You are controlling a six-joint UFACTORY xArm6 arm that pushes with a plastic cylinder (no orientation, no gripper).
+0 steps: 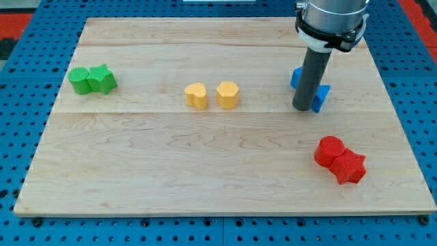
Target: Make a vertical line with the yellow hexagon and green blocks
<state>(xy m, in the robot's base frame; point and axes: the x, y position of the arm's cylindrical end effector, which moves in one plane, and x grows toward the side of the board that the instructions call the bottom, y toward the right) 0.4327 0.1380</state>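
My tip rests at right of frame against partly hidden blue blocks; it has no fingers. Yellow hexagon block sits centre, two green blocks touching upper left.

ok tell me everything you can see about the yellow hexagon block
The yellow hexagon is a small, chunky block with a matte, plastic-looking surface, its flat faceted top facing up. It rests flat on the wooden board, a little above centre. Just to its left in the view sits the yellow heart-shaped block, with only a thin gap between them; whether they touch is unclear. My tip is off to the view's right, among the blue blocks.
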